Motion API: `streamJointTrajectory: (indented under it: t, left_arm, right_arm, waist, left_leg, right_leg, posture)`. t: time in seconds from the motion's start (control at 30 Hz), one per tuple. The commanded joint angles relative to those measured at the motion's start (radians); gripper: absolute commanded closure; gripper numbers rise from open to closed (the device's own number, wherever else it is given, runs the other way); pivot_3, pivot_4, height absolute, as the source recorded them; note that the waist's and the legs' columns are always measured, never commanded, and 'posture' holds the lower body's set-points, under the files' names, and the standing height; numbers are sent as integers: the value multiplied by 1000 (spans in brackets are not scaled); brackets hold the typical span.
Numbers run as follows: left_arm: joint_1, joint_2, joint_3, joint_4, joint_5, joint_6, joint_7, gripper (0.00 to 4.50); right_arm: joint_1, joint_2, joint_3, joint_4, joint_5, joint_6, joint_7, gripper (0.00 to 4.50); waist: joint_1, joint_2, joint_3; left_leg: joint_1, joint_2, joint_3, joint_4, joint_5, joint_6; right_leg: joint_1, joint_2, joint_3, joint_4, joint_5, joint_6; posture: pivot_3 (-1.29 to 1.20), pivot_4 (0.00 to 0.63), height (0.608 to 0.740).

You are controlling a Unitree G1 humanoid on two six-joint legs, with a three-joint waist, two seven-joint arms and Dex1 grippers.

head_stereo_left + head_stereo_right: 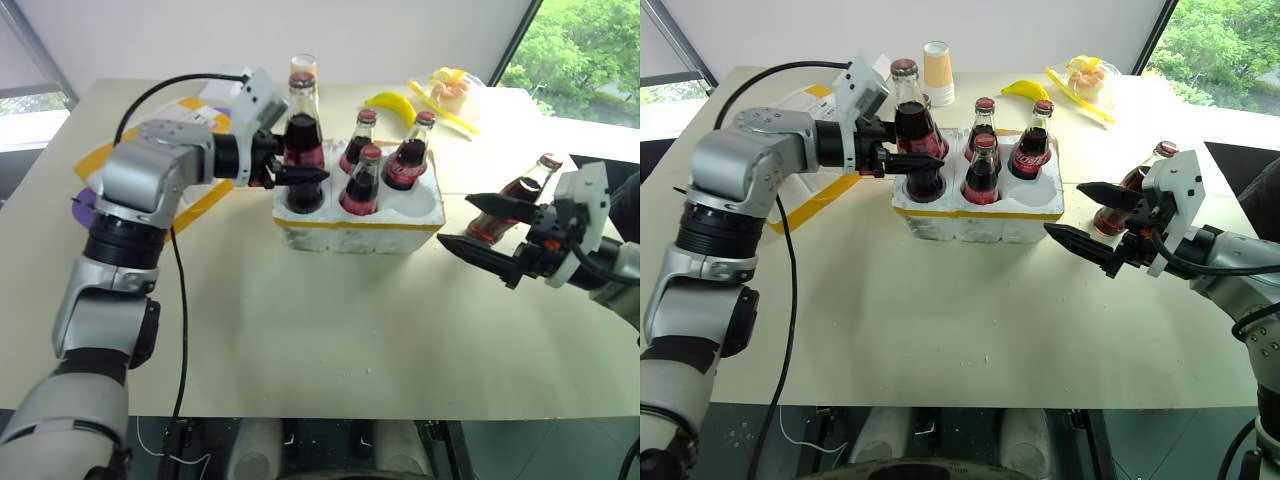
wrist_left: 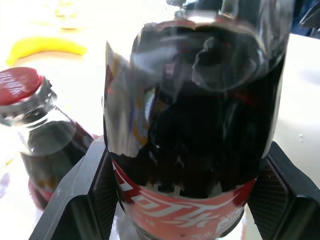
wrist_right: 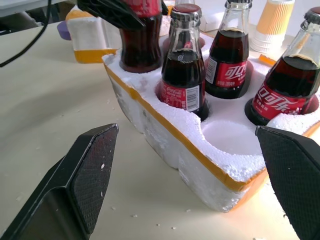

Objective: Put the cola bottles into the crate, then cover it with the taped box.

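Upright dark cola glass bottle with a red cap (image 1: 303, 135) pinched over the white styrofoam crate (image 1: 358, 222).
The left gripper (image 1: 290, 168) reached level from the side, its black fingers clamped on the red label, the bottle's base in the near-left hole; the right gripper (image 1: 487, 227) hung spread beside a sixth bottle (image 1: 512, 207) on the beige worktop (image 1: 330, 330).
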Motion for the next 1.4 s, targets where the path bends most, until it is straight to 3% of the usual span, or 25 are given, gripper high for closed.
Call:
streamJointTrajectory:
  t: [0.03, 0.3, 0.4, 0.43, 0.6, 0.77, 0.97, 1.2, 1.4]
  left_arm:
    - [22, -5, -23, -3, 53, -98, -18, 1699]
    - [108, -39, -5, 37, 103, -148, 31, 1699]
    - [135, -56, 40, 16, 88, -128, 74, 205]
    - [140, -59, 51, 8, 83, -121, 83, 57]
    - [183, -32, 176, -127, -35, -37, 78, 57]
    - [303, 135, 363, -392, -316, 210, -34, 57]
    - [534, 296, 395, -631, -401, 217, -112, 57]
    - [539, 226, 354, -655, -407, 184, -11, 57]
    - [529, 189, 340, -653, -406, 170, 42, 57]
  right_arm:
    - [1, 5, -39, -32, 16, -5, -11, 0]
    - [-4, -1, -37, -27, 23, -6, -13, 0]
    - [-12, -3, -28, -21, 21, -6, -10, 0]
    - [-14, -3, -26, -20, 21, -6, -9, 0]
    - [-11, -8, -36, -7, 13, -4, -11, 0]
    - [58, 26, -92, -25, 11, 3, -75, 0]
    - [160, 96, -136, -80, 4, 15, -190, 0]
    - [162, 186, -178, -19, -64, 30, -412, 0]
    - [91, 235, -168, 82, -96, 20, -489, 0]
  waist:
    - [0, 0, 0]
    - [-1, 0, 0]
    - [0, 0, -1]
    - [1, 1, -1]
    - [0, 0, -1]
    - [-5, 1, -1]
    - [4, 1, -1]
    - [1, 2, -2]
    - [-3, 3, -2]
  left_leg:
    - [0, 0, 0, 0, 0, 0]
    - [0, 0, -1, 0, 0, 0]
    - [0, 0, -2, 0, 0, 0]
    - [1, 0, -2, 0, 0, 0]
    - [1, 0, -2, 0, 0, 1]
    - [1, 2, -3, 0, 0, 0]
    - [3, 1, -3, 0, 0, 0]
    - [2, 0, -5, 0, 0, 0]
    - [3, 0, -3, 0, 0, 0]
  right_leg:
    - [0, 0, 0, 0, 0, 0]
    - [0, 0, 0, 0, 0, 0]
    - [0, 0, 0, 0, 0, 0]
    - [0, 0, 0, 0, 0, 0]
    - [1, -1, 0, 1, 0, 0]
    - [0, 0, 0, 1, 0, 0]
    - [3, -1, 1, 1, 0, 0]
    - [3, 0, 1, 0, 0, -1]
    - [3, 1, 1, 1, 0, -1]
  posture:
    - [0, 150, 740]
    - [0, 150, 740]
    - [0, 150, 740]
    - [0, 150, 740]
    - [0, 150, 740]
    - [0, 150, 740]
    - [0, 150, 740]
    - [0, 150, 740]
    - [0, 150, 740]
